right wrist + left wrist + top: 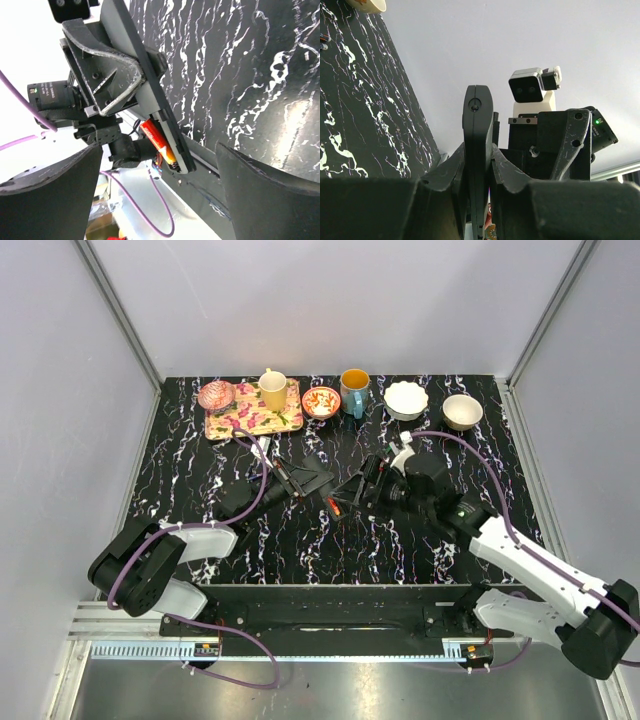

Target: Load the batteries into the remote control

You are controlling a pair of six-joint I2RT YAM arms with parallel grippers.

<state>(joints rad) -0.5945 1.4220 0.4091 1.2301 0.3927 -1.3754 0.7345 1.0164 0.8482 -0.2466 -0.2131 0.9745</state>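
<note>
A: So, seen from overhead, what stood to go wrong?

B: The left gripper was clamped on the remote control, holding it over the black, white-veined table. The right gripper gaped just right of the remote, holding nothing. A nudge from that arm could likely twist the remote loose. Pale grey walls boxed the table in.

A: And the left wrist view?

B: The remote stood edge-on between the closed jaws. That was a thin purchase, so it might pivot. The table lay left of the remote, with the walls behind it.

A: The right wrist?

B: A red battery sat uncovered at the remote's lower end. Tilting could perhaps spill it. The table lay beyond the remote.
</note>
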